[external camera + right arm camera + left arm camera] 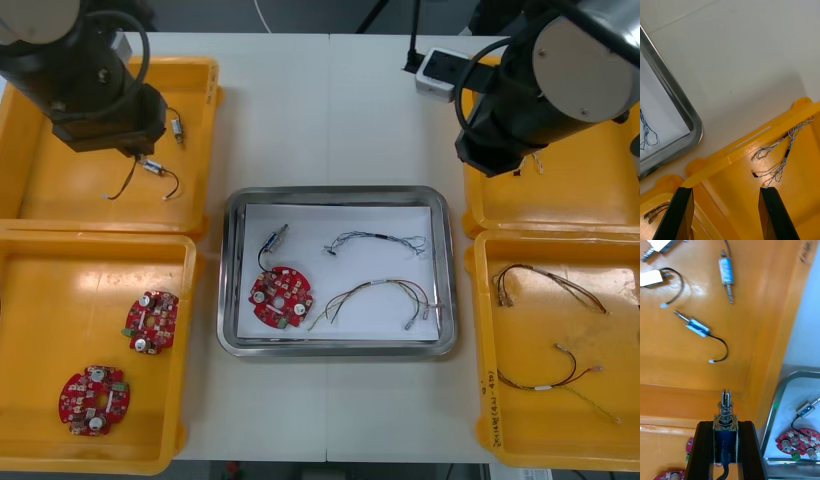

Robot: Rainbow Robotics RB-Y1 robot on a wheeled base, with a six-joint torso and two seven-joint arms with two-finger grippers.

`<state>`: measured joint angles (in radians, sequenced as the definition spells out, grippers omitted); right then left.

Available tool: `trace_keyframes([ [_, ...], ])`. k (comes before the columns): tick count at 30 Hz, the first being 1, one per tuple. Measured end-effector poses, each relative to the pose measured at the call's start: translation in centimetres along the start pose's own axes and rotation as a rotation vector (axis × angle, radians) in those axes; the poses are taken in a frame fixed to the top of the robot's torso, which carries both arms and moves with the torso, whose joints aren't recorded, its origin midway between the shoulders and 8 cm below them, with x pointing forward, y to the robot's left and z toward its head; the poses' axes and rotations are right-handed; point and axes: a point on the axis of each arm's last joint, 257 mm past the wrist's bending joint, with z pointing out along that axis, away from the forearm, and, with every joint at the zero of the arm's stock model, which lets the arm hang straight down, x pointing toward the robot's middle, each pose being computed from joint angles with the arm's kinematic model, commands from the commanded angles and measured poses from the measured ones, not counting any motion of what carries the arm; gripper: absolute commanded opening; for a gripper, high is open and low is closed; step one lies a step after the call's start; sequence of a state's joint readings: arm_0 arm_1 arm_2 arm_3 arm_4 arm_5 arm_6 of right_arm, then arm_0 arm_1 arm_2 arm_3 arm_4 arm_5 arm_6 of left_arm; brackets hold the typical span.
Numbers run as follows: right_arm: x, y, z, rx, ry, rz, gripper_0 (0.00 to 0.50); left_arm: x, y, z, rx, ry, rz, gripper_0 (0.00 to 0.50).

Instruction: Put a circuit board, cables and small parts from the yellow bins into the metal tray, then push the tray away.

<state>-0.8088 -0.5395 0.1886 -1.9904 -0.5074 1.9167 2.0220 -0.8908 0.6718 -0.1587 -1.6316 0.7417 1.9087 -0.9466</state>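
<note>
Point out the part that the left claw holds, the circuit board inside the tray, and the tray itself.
small metal part (725,435): left wrist view, on its blue body.
circuit board (280,298): front view, on its red middle.
metal tray (338,193): front view, on its far rim.

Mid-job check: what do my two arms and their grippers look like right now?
The left arm and right arm are bulky black housings with round grey joint caps and black cables looped alongside. The left gripper and right gripper each have two flat, straight-sided black fingers, unmarked.
</note>
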Motion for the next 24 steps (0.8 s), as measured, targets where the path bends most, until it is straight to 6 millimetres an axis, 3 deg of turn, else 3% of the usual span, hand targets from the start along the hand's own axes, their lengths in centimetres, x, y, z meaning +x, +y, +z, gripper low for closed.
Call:
trace_keyframes([
  [8,5.7,-3.2,-0.4,0.014,0.029,0.17,0.5,1.9,-7.2,0.5,0.054,0.032,-0.055,0.004],
  [12,8.9,-4.1,-0.7,0.002,0.031,0.301,0.5,3.3,-10.3,0.9,0.068,0.051,0.003,0.003],
  [18,13.3,-5.0,-1.1,0.001,0.063,0.389,0.5,5.5,-14.1,2.4,0.083,0.059,0.103,0.003],
  [24,16.6,-5.4,-1.8,-0.005,0.068,0.507,0.5,7.8,-16.3,4.6,0.076,0.07,0.191,0.002],
])
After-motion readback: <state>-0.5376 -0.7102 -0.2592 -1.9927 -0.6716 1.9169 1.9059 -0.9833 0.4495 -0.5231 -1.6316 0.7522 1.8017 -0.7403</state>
